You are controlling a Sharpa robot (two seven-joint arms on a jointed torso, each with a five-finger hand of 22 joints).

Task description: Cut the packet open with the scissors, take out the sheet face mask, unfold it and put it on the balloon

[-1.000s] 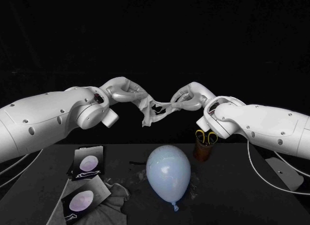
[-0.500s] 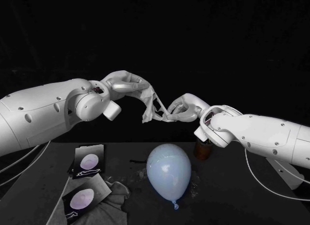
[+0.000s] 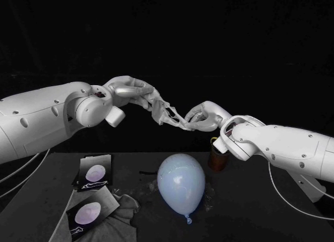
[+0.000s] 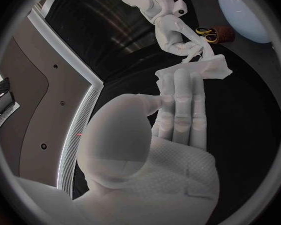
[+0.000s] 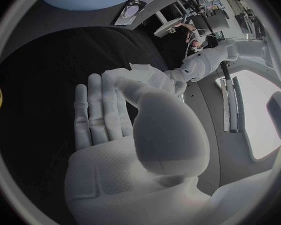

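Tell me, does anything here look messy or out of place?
The white sheet face mask hangs crumpled and twisted in the air between the left hand and right hand, not spread flat.

Head camera looks down on the balloon (image 3: 181, 184); wrist cameras, close behind left robot hand (image 4: 175, 115) and right robot hand (image 5: 106, 120), share it.
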